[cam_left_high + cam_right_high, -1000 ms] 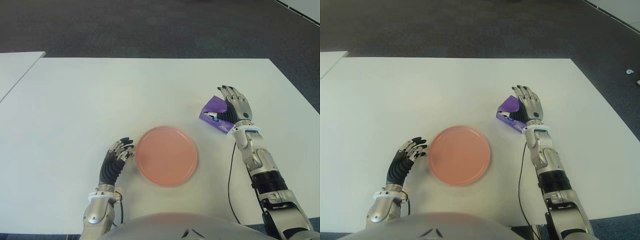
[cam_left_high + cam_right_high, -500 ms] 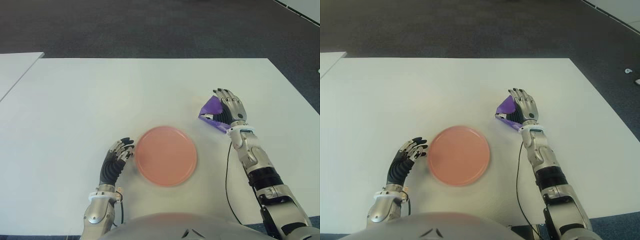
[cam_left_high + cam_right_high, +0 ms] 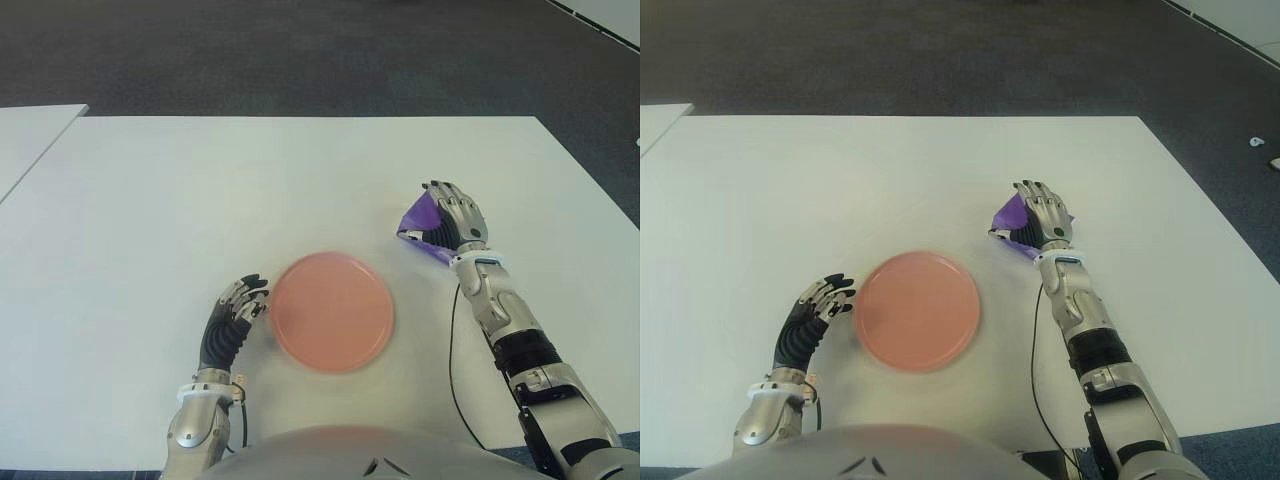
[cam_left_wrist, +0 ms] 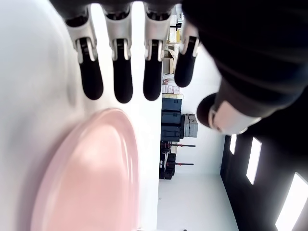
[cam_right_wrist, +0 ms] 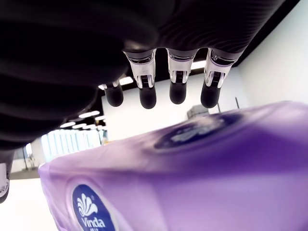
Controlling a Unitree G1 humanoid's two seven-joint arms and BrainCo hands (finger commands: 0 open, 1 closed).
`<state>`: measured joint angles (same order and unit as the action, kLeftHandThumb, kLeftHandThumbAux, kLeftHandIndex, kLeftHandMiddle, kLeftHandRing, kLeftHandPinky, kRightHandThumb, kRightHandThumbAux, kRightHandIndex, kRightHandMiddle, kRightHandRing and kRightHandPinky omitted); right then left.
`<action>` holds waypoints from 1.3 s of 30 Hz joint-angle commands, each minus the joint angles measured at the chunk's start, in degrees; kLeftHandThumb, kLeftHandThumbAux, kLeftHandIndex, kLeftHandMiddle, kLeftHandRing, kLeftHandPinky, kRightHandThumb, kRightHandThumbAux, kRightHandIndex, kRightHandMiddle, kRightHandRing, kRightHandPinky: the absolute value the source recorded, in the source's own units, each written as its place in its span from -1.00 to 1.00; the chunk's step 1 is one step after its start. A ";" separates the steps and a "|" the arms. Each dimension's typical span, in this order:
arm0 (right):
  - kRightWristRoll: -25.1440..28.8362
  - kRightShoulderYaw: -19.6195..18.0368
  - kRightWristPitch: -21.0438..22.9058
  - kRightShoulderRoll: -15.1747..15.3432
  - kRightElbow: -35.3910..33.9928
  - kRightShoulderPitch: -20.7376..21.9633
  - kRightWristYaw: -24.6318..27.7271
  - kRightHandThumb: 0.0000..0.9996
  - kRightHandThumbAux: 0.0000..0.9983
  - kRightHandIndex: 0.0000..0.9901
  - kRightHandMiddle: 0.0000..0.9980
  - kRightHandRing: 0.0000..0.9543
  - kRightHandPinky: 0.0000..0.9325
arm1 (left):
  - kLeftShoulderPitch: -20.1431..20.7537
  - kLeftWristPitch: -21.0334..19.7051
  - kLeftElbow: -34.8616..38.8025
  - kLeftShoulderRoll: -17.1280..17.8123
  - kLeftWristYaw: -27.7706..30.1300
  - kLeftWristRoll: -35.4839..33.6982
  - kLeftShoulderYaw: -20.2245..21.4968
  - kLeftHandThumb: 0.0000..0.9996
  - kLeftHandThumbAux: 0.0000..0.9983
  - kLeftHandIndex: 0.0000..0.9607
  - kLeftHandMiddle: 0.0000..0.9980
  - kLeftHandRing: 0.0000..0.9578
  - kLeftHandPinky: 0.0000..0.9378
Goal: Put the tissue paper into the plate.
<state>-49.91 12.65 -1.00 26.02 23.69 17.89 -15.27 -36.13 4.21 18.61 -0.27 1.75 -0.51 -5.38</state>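
Note:
The tissue paper is a purple plastic pack (image 3: 416, 222) on the white table, right of the pink plate (image 3: 332, 312) and a little farther back. My right hand (image 3: 448, 210) is on it from the right, fingers nearly fully open, and the pack stands tilted against the palm. The right wrist view shows the pack (image 5: 192, 183) close under the palm, with the fingertips (image 5: 175, 94) reaching past it. My left hand (image 3: 240, 300) shows just left of the plate with relaxed fingers (image 4: 122, 72) holding nothing. The plate (image 4: 91, 183) has nothing on it.
The white table (image 3: 200, 200) spreads wide to the left and back. A second white table (image 3: 30, 130) adjoins at the far left. Dark carpet (image 3: 300, 50) lies beyond the far edge. A black cable (image 3: 455, 360) runs along my right forearm.
My right hand stayed open at the pack and came down a little, and the pack tipped up on edge. The left hand and the plate stayed put.

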 commanded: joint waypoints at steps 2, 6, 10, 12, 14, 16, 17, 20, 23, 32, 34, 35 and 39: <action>1.30 1.36 -0.21 -0.46 2.42 0.59 -1.03 -0.33 -0.08 -0.93 -0.86 -0.93 -0.89 | -0.50 0.33 0.33 0.20 0.14 -0.24 0.00 -0.49 0.17 -0.47 -0.43 -0.36 -0.27; 1.86 1.90 -0.27 -0.53 3.47 0.80 -1.30 -0.33 -0.08 -0.93 -0.86 -0.94 -0.90 | -0.56 0.40 0.39 0.28 0.01 0.10 -0.06 -0.50 0.16 -0.46 -0.43 -0.37 -0.28; 2.19 2.49 -0.24 -0.55 4.88 1.27 -1.63 -0.33 -0.07 -0.93 -0.86 -0.94 -0.91 | -0.69 0.35 0.50 0.34 -0.07 0.32 -0.06 -0.51 0.17 -0.47 -0.44 -0.38 -0.29; 2.31 2.76 -0.29 -0.50 5.55 1.54 -1.85 -0.32 -0.06 -0.93 -0.86 -0.94 -0.91 | -0.73 0.49 0.46 0.35 -0.10 0.37 0.01 -0.51 0.18 -0.47 -0.44 -0.38 -0.29; 2.42 2.99 -0.32 -0.48 6.16 1.82 -2.04 -0.32 -0.05 -0.93 -0.86 -0.94 -0.91 | -0.73 0.69 0.42 0.41 -0.09 0.42 0.09 -0.51 0.18 -0.47 -0.44 -0.37 -0.28; 2.62 3.22 -0.38 -0.50 7.00 2.20 -2.30 -0.31 -0.05 -0.93 -0.86 -0.94 -0.90 | -0.71 0.88 0.39 0.51 0.00 0.40 0.19 -0.51 0.18 -0.48 -0.44 -0.37 -0.27; 2.72 3.34 -0.42 -0.52 7.45 2.39 -2.45 -0.31 -0.04 -0.93 -0.86 -0.94 -0.90 | -0.71 0.96 0.36 0.56 0.05 0.37 0.24 -0.52 0.18 -0.48 -0.44 -0.36 -0.27; 3.04 3.67 -0.55 -0.61 8.97 2.98 -2.97 -0.31 -0.04 -0.93 -0.86 -0.94 -0.90 | -0.69 1.10 0.29 0.58 0.12 0.21 0.26 -0.52 0.18 -0.48 -0.43 -0.36 -0.26; 3.37 3.97 -0.72 -0.67 10.35 3.51 -3.48 -0.31 -0.03 -0.94 -0.86 -0.94 -0.92 | -0.68 1.30 0.19 0.61 0.15 0.03 0.31 -0.52 0.18 -0.48 -0.43 -0.35 -0.25; 4.48 4.75 -2.04 -0.68 15.62 5.18 -6.16 -0.27 -0.04 -0.94 -0.86 -0.93 -0.89 | -1.14 1.90 0.35 0.60 0.30 -0.56 0.38 -0.49 0.18 -0.47 -0.41 -0.32 -0.24; 4.67 4.89 -2.34 -0.59 16.38 5.42 -6.79 -0.27 -0.05 -0.94 -0.87 -0.93 -0.88 | -1.46 2.02 0.59 0.66 0.46 -0.88 0.47 -0.49 0.18 -0.47 -0.42 -0.33 -0.25; 4.78 4.96 -2.52 -0.55 16.80 5.55 -7.06 -0.27 -0.05 -0.94 -0.88 -0.93 -0.88 | -1.53 2.09 0.62 0.69 0.53 -1.02 0.51 -0.49 0.18 -0.48 -0.42 -0.33 -0.25; 5.47 5.17 -3.35 -0.43 18.75 6.11 -8.09 -0.27 -0.07 -0.93 -0.89 -0.94 -0.89 | -1.62 3.10 0.01 1.00 0.88 -1.70 1.03 -0.48 0.17 -0.49 -0.42 -0.34 -0.25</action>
<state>-45.41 17.21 -3.71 25.79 40.11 24.07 -23.41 -37.30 6.55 19.15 0.25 1.78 -1.35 -4.89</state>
